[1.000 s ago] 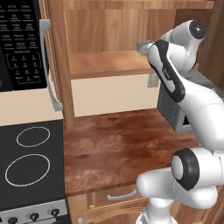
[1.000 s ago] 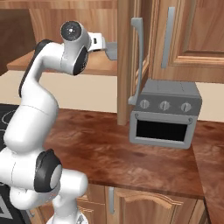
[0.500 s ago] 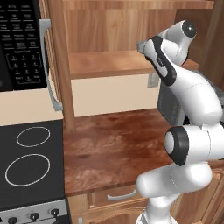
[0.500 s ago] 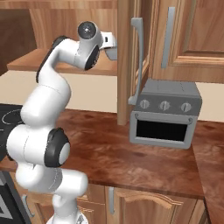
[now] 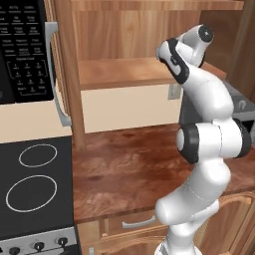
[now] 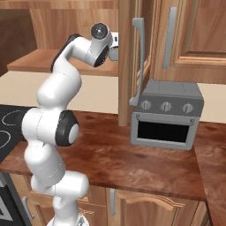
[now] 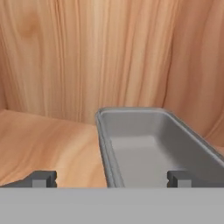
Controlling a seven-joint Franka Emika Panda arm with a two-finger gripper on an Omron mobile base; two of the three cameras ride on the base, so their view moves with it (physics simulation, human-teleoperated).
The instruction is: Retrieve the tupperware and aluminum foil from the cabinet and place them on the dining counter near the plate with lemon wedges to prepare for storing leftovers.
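Our gripper (image 7: 109, 178) is inside the cabinet (image 5: 124, 30) at shelf height, jaws spread as wide as they go and holding nothing. In the hand view the two dark fingertips (image 7: 43, 178) stand well apart at the bottom edge, and the tupperware (image 7: 153, 144) lies just ahead of them on the plank shelf (image 7: 48, 144), offset toward the right fingertip. Its left edge runs between the tips while most of its body runs off to the right. We cannot tell whether either tip is touching the rim; they look just short of it.

Over the last second the arm has changed posture a good deal. The elbow has swung up and the upper links have straightened, carrying the wrist further into the cabinet opening, while the jaws have stayed fully spread throughout. The base has not driven; the toaster oven (image 6: 165, 114) and the cabinet door (image 6: 129, 62) keep their places.

We judge this to be the closing approach on the first item. The container is lined up loosely, not centred, so a shift to the right of the hand seems called for before closing. We see the aluminum foil nowhere ahead of the hand, and the dining counter lies somewhere behind this step.
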